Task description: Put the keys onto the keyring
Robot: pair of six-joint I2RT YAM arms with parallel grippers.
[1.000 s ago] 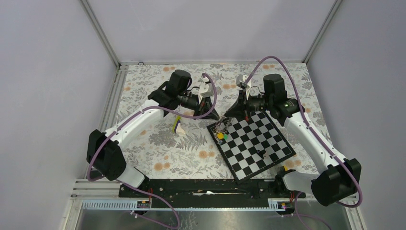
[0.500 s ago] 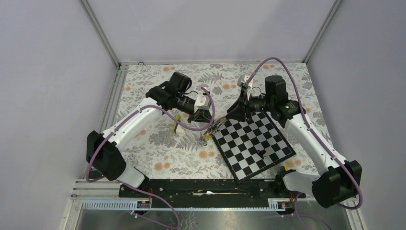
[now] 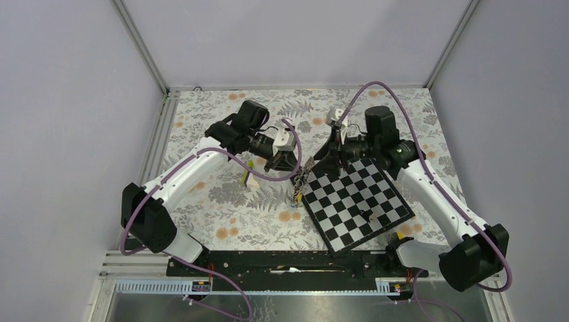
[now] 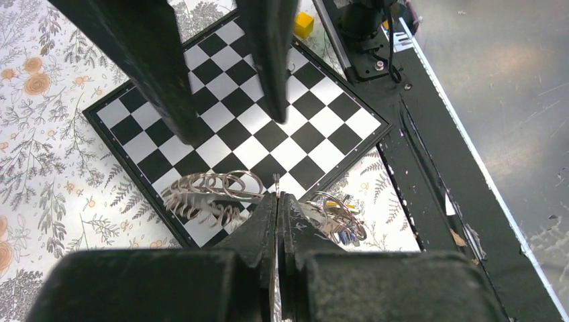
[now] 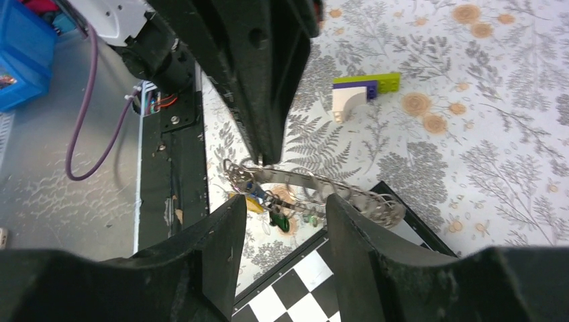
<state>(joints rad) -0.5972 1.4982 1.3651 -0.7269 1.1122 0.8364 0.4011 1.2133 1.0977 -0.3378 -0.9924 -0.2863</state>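
Observation:
The keyring (image 4: 215, 194), a grey ring with a coiled rim, hangs tilted over the far-left corner of the chessboard (image 3: 355, 201). My left gripper (image 4: 277, 198) is shut on its thin edge. Keys (image 4: 339, 225) dangle from it in a bunch: the right wrist view shows a yellow head (image 5: 253, 203) and a green head (image 5: 280, 221) under the keyring (image 5: 315, 188). From above, the keyring (image 3: 305, 176) sits between my left gripper (image 3: 290, 164) and my right gripper (image 3: 332, 157). My right gripper (image 5: 285, 208) is open, its fingers apart just behind the ring, touching nothing.
A lime-and-white wedge (image 3: 249, 176) lies on the floral cloth left of the ring. A small yellow block (image 3: 402, 231) sits beside the board's near-right edge by the right arm's base. A small dark object (image 3: 367, 214) lies on the board.
My right gripper has opened and let go of the keyring. My left gripper still holds the ring at the board's corner, the keys hanging below it.

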